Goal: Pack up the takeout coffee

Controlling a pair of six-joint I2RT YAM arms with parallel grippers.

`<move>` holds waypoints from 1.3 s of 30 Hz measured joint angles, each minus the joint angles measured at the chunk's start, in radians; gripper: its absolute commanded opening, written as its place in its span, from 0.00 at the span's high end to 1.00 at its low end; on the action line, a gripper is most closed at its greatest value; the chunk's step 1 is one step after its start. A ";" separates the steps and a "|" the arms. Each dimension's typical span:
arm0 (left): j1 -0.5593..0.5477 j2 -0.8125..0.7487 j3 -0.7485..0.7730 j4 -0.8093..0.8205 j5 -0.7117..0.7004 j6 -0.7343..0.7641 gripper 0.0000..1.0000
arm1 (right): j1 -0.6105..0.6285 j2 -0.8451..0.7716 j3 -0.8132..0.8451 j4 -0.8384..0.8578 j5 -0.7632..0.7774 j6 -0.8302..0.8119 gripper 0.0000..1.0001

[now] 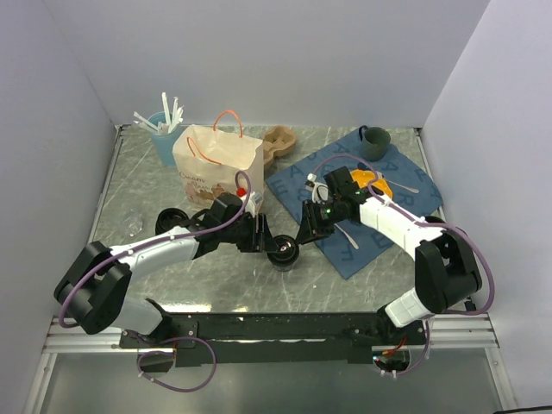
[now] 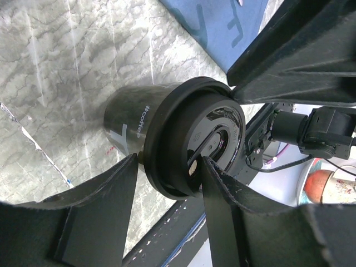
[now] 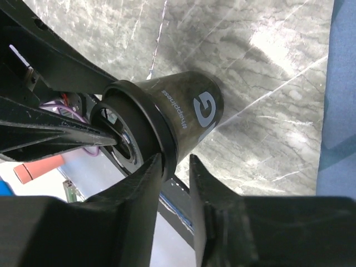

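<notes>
My left hand (image 2: 169, 161) is about half open and clamped on the coffee (image 1: 284, 253) at its lid, one finger against the rim's outside and the other across the lid's top. My right hand (image 3: 173, 161) is narrow, fingers straddling the lid's edge; I cannot tell whether it pinches. The coffee sits mid-way across the counter (image 1: 138, 185), near the bag (image 1: 216, 159) and outside it.

Even bright overhead light; glare streaks on marble table (image 3: 267, 44); near fingers (image 3: 128, 222) dark, soft-focus.
</notes>
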 measured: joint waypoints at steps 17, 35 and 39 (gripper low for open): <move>0.000 0.013 -0.003 0.028 0.011 -0.010 0.49 | -0.047 0.005 -0.116 0.167 -0.123 0.043 0.78; 0.001 0.019 -0.010 0.047 0.024 -0.016 0.49 | -0.089 -0.110 -0.065 0.011 -0.063 0.023 0.62; 0.001 0.021 -0.008 0.045 0.026 -0.013 0.49 | -0.089 -0.146 -0.142 0.034 -0.108 0.031 0.62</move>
